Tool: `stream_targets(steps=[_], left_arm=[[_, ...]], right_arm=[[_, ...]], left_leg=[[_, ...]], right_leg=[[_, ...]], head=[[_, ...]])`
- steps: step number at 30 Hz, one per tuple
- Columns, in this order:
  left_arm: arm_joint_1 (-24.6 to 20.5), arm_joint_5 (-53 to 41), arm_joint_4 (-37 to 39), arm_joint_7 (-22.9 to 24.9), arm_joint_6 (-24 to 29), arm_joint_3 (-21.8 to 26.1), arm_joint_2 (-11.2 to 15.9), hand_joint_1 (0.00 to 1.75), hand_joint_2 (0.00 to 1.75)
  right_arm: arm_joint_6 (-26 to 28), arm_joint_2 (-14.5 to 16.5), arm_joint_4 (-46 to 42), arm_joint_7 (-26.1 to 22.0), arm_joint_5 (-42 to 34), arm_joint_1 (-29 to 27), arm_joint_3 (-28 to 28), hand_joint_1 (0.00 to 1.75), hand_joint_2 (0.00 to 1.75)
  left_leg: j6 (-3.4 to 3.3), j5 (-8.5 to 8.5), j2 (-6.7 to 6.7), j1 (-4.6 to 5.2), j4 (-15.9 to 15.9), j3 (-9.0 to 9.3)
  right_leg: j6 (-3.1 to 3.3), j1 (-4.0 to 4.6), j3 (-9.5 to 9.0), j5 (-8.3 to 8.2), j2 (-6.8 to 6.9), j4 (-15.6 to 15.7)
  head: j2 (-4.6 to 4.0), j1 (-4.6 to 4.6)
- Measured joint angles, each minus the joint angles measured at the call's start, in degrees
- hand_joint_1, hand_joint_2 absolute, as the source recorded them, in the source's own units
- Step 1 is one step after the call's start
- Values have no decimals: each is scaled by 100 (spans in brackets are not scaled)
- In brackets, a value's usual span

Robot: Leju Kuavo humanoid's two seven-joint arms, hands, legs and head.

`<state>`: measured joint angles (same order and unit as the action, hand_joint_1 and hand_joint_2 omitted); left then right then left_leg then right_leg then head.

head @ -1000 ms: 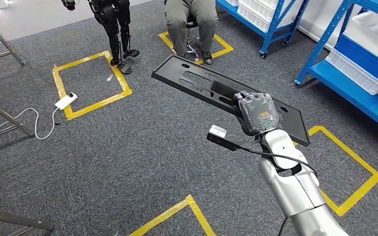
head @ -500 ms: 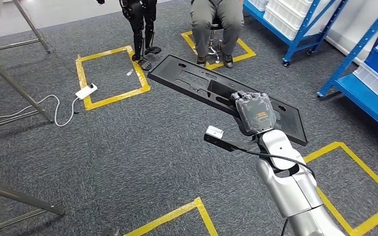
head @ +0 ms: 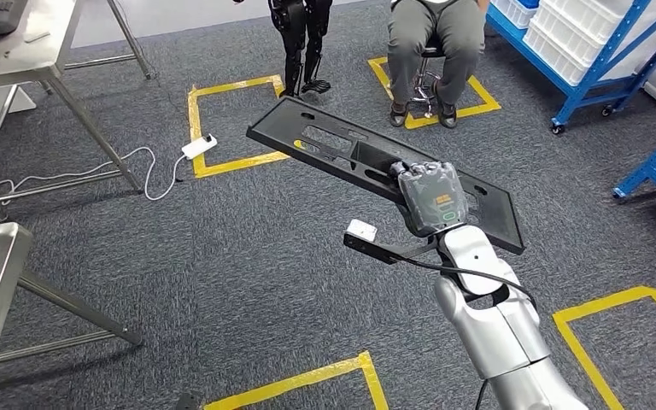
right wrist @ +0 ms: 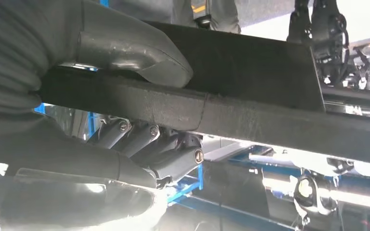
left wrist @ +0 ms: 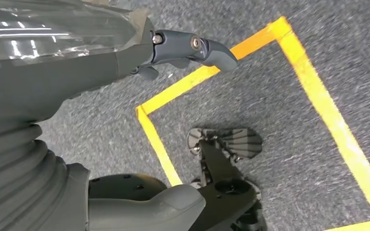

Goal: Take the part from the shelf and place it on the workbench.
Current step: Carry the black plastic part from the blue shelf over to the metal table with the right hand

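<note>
Part's off the shelf already — the right hand (head: 430, 198) is clamped on the long black plastic panel (head: 325, 143), mid-frame over carpet. Left hand (left wrist: 125, 53) hangs empty, fingers apart. Steel workbench (head: 26, 60) upper left — placing remains.

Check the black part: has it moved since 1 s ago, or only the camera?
Yes. The camera turned too, but the black part, held by the right hand, swung left: its far end now overlaps the yellow taped square.
</note>
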<state>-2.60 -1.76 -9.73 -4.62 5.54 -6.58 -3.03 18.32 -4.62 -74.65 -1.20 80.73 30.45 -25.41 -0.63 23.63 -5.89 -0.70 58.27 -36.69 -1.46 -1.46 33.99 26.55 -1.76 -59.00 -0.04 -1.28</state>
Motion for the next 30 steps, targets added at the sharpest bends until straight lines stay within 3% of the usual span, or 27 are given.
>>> stream_targets(steps=[2, 4, 6, 7, 8, 11, 13, 15, 17, 19, 21, 22, 23, 25, 26, 28, 30], left_arm=[[15, -1, 2, 16, 1, -1, -4, 0, 175], [7, -1, 2, 19, 1, -2, -12, 0, 175], [0, 1, 2, 27, 1, -3, -25, 0, 175], [2, 2, 2, 34, 3, -3, -32, 0, 175], [5, 7, 2, 44, 5, -3, -37, 0, 175], [-3, 39, 2, 73, -1, 3, -45, 0, 175], [-13, 49, 2, 85, -6, 6, -54, 0, 175], [-5, 48, 2, 91, -5, 7, -64, 0, 175], [4, 46, 2, 92, 1, 9, -80, 0, 175], [-5, 44, 2, 92, 7, 12, -98, 0, 175], [-12, 38, 2, 94, 9, 13, -113, 0, 175], [-8, 33, 2, 97, 9, 14, -122, 0, 175], [-4, 29, 2, 100, 9, 14, -131, 0, 175], [0, 24, 2, 105, 10, 15, -143, 0, 175], [-3, 21, 2, 107, 10, 15, -144, 0, 175], [-3, 13, 2, 113, 9, 15, -143, 0, 175], [17, 4, 3, 117, 8, 15, -144, 0, 175]], right_arm=[[-14, 42, 0, 1, 5, 34, 10, 175, 175], [-22, 70, 1, 2, 8, 54, 17, 175, 175], [-39, 79, 10, 2, 12, 58, 22, 175, 175], [-54, 88, 19, 0, 14, 59, 25, 175, 175], [-68, 103, 26, -2, 19, 63, 27, 175, 175], [-88, 152, 45, -21, 47, 110, 38, 175, 175], [-96, 170, 63, -29, 66, 148, 53, 175, 175], [-104, 182, 83, -38, 82, 157, 81, 175, 175], [-104, 190, 99, -49, 93, 159, 121, 175, 175], [-104, 179, 117, -56, 96, 156, 155, 175, 175], [-105, 162, 150, -60, 99, 127, 178, 175, 175], [-105, 154, 172, -61, 103, 110, 187, 175, 175], [-105, 147, 190, -63, 108, 99, 198, 175, 175], [-103, 137, 213, -74, 119, 96, 221, 175, 175], [-102, 133, 223, -84, 126, 100, 231, 175, 175], [-95, 135, 245, -104, 143, 102, 244, 175, 175], [-89, 148, 270, -116, 157, 97, 249, 175, 175]], left_leg=[[54, 137, 210, -5, 203, -90], [93, 477, 468, -5, 842, -384], [113, 735, 534, -18, 1518, -722], [110, 729, 542, -20, 1621, -778], [95, 617, 554, -18, 1483, -706], [-9, 169, 751, 39, 376, -104], [-67, 114, 819, 97, 65, 57], [-125, 81, 721, 104, 23, 67], [-197, 26, 635, 73, -66, 113], [-234, -5, 551, 54, -111, 141], [-238, -8, 443, 51, -108, 139], [-236, -7, 379, 49, -105, 138], [-228, -5, 316, 42, -97, 138], [-182, 19, 192, 15, -49, 131], [-141, 39, 137, 11, -10, 112], [-58, 56, 49, 6, 44, 65], [4, 35, -21, -10, 40, 31]], right_leg=[[94, -4, -26, -17, 78, 23], [175, 22, -48, -5, 168, 32], [211, 68, -57, 13, 277, 31], [220, 85, -60, 19, 329, 31], [226, 100, -66, 25, 378, 31], [227, 149, -90, 52, 504, 29], [199, 172, -94, 71, 578, 30], [157, 173, -103, 85, 638, 38], [125, 160, -39, 185, 510, -113], [132, 129, 228, 437, 297, -677], [117, 93, 581, 662, 227, -1372], [78, 72, 672, 669, 221, -1513], [22, 49, 654, 584, 216, -1428], [-116, -21, 345, 257, 136, -716], [-154, -37, 172, 134, 52, -380], [-126, -30, 15, 50, -61, -82], [-24, 2, 20, 37, -14, -93]], head=[[0, -21], [0, -44], [0, -45], [0, -46], [0, -46], [0, -42], [0, -41], [0, -42], [0, -35], [0, -17], [0, -2], [0, -2], [0, -2], [0, -1], [0, 8], [0, 12], [0, 4]])
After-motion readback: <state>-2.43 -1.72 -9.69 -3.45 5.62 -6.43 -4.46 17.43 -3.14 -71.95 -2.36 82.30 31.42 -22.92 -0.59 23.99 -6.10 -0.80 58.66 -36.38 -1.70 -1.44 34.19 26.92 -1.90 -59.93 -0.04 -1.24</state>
